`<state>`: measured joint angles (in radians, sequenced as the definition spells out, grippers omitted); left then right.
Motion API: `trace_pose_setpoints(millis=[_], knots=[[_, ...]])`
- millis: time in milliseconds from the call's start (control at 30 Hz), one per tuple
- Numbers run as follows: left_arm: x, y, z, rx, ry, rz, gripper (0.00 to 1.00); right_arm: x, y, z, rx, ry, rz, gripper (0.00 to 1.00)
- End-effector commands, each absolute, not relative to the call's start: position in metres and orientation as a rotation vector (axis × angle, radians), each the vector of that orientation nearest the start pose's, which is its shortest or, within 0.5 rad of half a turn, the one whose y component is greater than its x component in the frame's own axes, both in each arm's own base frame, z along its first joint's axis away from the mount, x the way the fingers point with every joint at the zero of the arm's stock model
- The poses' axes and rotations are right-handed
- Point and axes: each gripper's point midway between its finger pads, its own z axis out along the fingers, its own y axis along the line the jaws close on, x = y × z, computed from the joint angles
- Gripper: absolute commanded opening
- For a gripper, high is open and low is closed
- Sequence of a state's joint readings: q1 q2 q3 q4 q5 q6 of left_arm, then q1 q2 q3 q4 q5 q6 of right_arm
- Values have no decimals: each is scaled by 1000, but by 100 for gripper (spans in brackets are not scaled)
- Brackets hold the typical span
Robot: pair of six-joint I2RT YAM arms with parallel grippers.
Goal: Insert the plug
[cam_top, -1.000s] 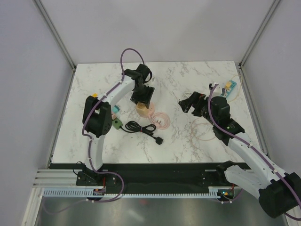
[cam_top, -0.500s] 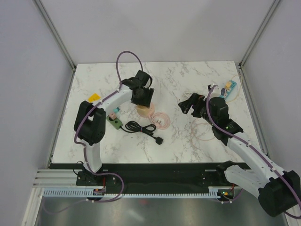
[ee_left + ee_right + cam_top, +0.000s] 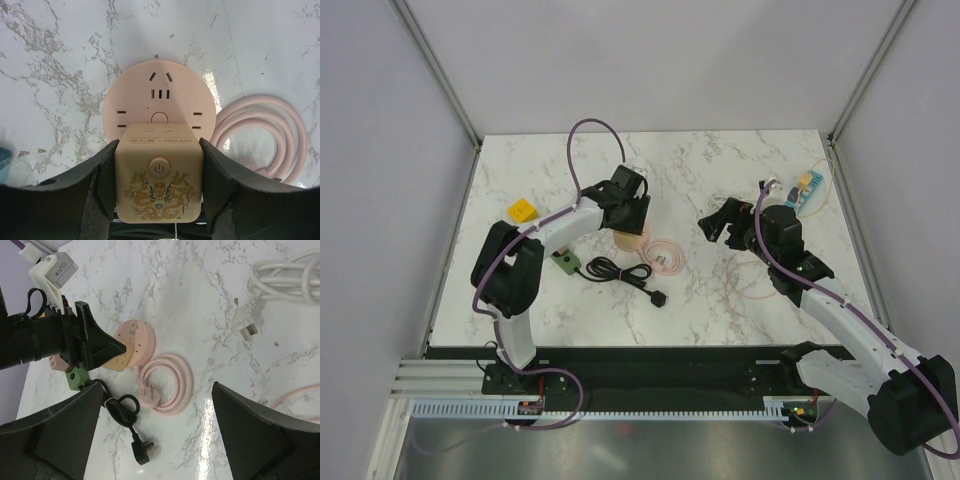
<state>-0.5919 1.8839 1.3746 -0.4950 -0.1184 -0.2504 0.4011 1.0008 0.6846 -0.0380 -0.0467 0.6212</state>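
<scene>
My left gripper (image 3: 158, 146) is shut on a beige cube socket (image 3: 159, 172) with a power button and a dragon print. The cube sits against a round pink socket base (image 3: 159, 92) on the marble table; from above they show as the cube (image 3: 624, 238) under the left gripper (image 3: 628, 220). A pink plug (image 3: 150, 394) lies on its coiled pink cable (image 3: 175, 385) just right of the base. A black plug (image 3: 141, 450) on a black cord (image 3: 610, 270) lies nearer the table's front. My right gripper (image 3: 157, 387) hangs open above the table, right of these, holding nothing.
A green cube adapter (image 3: 563, 262) sits left of the black cord and a yellow block (image 3: 523, 210) further left. A white cable (image 3: 285, 275) with its white plug (image 3: 246, 322) lies at the far right, near small teal and yellow parts (image 3: 805, 185). A thin pink wire (image 3: 750, 285) loops under my right arm.
My left arm has swung its elbow outward and the gripper has slid slightly toward the front with the beige cube still held. The yellow block is now uncovered. The right gripper has barely moved.
</scene>
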Motion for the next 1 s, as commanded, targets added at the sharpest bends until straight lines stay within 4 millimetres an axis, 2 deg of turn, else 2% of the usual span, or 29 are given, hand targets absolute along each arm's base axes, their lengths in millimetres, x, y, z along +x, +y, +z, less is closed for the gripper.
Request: trace_pose_setpoints(millis=[0,33,67,167,233,267,300,400,467,667,833,933,967], knots=[[294,-212,-15,401,2892,-63,2,315,166,210,200,1943,730,98],[295,-211,-13,399,2887,-61,6,316,166,212,201,1938,730,98],[298,-212,-10,414,2874,-58,23,315,166,214,202,1932,736,98],[315,-219,11,450,2809,-72,51,315,166,221,203,1916,739,98],[314,-225,17,482,2835,-101,55,315,164,224,204,1907,735,98],[323,-234,28,507,2812,-134,61,314,163,226,205,1907,734,98],[323,-240,32,525,2816,-168,64,313,163,227,206,1908,731,98],[329,-248,45,553,2798,-206,69,311,162,232,215,1895,739,98],[338,-244,55,536,2773,-153,72,311,161,233,218,1889,734,98],[346,-243,80,551,2732,-132,78,309,158,237,213,1884,724,98],[354,-245,106,552,2672,-140,79,312,161,242,191,1880,726,98],[359,-245,128,548,2625,-143,78,313,159,243,192,1882,712,98],[364,-247,141,544,2599,-149,75,313,159,244,192,1881,710,98]])
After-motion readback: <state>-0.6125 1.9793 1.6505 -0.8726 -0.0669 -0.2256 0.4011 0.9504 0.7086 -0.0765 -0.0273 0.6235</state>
